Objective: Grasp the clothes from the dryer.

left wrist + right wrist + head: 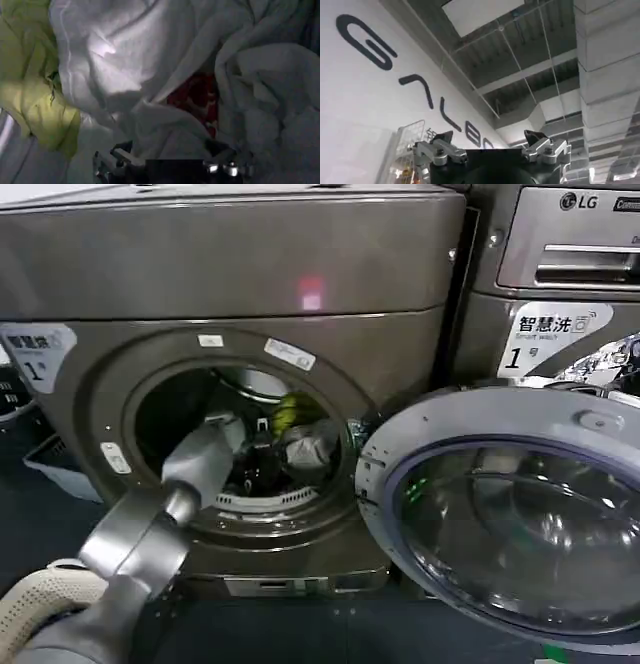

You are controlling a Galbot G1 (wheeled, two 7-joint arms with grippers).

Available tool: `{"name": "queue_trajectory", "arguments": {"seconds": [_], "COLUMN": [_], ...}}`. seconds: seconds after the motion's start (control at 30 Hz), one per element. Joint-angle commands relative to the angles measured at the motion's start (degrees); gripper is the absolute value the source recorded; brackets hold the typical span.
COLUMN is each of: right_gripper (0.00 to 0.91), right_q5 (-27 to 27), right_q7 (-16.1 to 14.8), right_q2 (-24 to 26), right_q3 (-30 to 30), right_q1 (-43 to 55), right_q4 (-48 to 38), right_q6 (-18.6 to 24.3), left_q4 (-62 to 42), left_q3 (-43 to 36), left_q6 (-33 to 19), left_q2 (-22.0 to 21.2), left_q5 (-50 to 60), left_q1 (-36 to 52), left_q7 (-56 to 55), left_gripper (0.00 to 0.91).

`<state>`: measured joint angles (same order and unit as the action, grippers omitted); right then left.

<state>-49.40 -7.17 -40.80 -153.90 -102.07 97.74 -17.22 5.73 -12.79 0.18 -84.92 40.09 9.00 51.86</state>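
The bronze-grey dryer (230,274) stands with its round door (510,514) swung open to the right. Inside the drum lie the clothes: a yellow-green garment (290,412) and a white-grey one (312,452). My left arm (195,469) reaches through the porthole. In the left wrist view the left gripper (171,152) is open, its jaws wide apart and pressed into the white cloth (125,60), which bulges between them. A red mark (197,95) shows just beyond, and the yellow-green garment (30,90) lies off to one side. My right gripper (489,140) is open, empty, and points at the ceiling.
A silver LG machine (570,244) stands to the right of the dryer. The open door takes up the space in front of it. A grey basket (60,464) sits on the floor at the left. A pink light (311,294) glows on the dryer's front.
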Motion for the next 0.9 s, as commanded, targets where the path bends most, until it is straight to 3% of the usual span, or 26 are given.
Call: {"name": "queue_trajectory", "arguments": {"seconds": [0.03, 0.1, 0.2, 0.5, 0.67, 0.9], "right_gripper": [0.907, 0.907, 0.907, 0.907, 0.907, 0.907], "right_q5": [0.1, 0.1, 0.1, 0.5, 0.5, 0.5], "right_q7": [0.0, -0.1, -0.1, 0.0, 0.1, 0.1], "right_q2": [-0.1, -0.1, -0.1, -0.1, 0.1, 0.3], "right_q3": [0.4, 0.4, 0.7, 1.5, 1.4, 1.5], "right_q1": [0.2, 0.2, 0.4, 1.1, 1.1, 1.1], "right_q4": [0.0, -0.1, -0.1, 0.0, -0.1, -0.1], "right_q6": [0.1, 0.1, 0.2, 0.4, 0.5, 0.5], "left_q4": [-1.0, -1.0, -1.1, 0.7, 5.6, 17.7], "left_q3": [-0.6, -0.6, -0.5, 6.0, 16.0, 22.7], "left_q6": [0.6, 0.5, 0.1, -0.8, 0.6, 1.8], "left_q2": [-0.5, -0.5, -0.5, 0.0, 1.2, 2.4], "left_q5": [0.1, 0.0, -0.3, -9.0, -16.9, -36.7], "left_q1": [-0.7, -0.8, -0.8, -1.1, -3.1, -9.8], "left_q7": [0.2, 0.4, 1.0, 0.0, -5.4, -16.3], "left_gripper": [0.364, 0.102, 0.0, 0.0, 0.0, 0.0]}}
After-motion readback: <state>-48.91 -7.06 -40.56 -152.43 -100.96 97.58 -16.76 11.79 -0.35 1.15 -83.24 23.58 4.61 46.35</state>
